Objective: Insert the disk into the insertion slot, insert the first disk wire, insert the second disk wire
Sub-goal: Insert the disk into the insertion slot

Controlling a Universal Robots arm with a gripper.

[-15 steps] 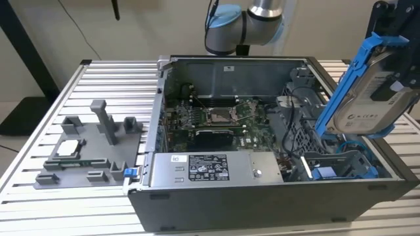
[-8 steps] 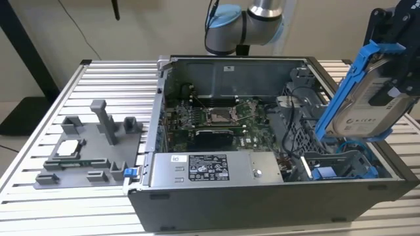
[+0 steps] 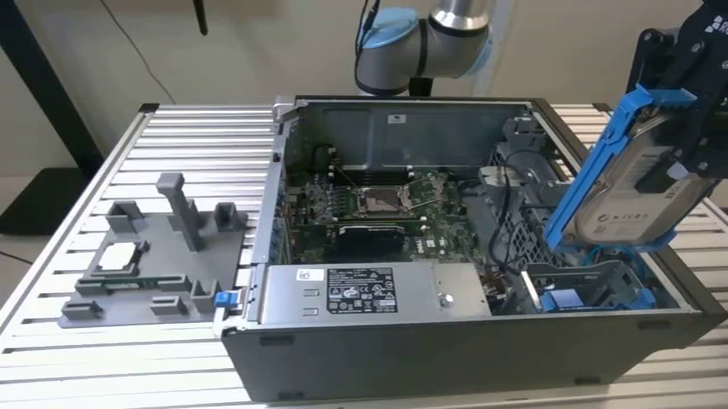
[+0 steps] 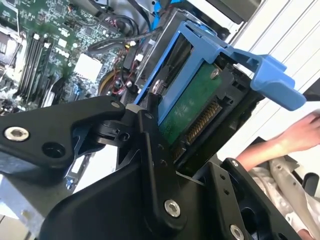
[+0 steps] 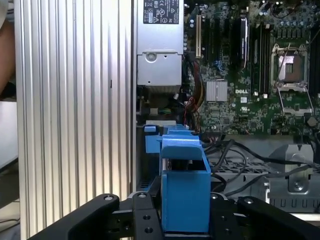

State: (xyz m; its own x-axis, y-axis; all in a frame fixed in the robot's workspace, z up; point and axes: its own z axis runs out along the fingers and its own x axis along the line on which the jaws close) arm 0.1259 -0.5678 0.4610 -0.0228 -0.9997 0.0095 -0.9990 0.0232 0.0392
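Observation:
The disk point(image 3: 629, 194), silver with a white label in a bright blue carrier, hangs tilted on edge over the case's corner at the exterior view's right. My black gripper point(image 3: 673, 145) is shut on its upper part. Just under the disk's lower end sits the insertion slot point(image 3: 592, 285), a grey bay with blue trim. In the second wrist view the fingers point(image 4: 150, 140) clamp the disk point(image 4: 192, 107), whose green board and connector face the camera. The first wrist view has the blue carrier point(image 5: 185, 180) end-on between the fingers point(image 5: 142, 217). Black cables point(image 5: 240, 152) lie loose beside the bay.
The open computer case point(image 3: 455, 358) stands on a slatted metal table point(image 3: 182, 128). Inside are the motherboard point(image 3: 376, 204) and a grey labelled power-supply box point(image 3: 364, 291). A grey fixture point(image 3: 148, 256) with small parts is at the exterior view's left. A person's hand point(image 4: 292, 140) is close by.

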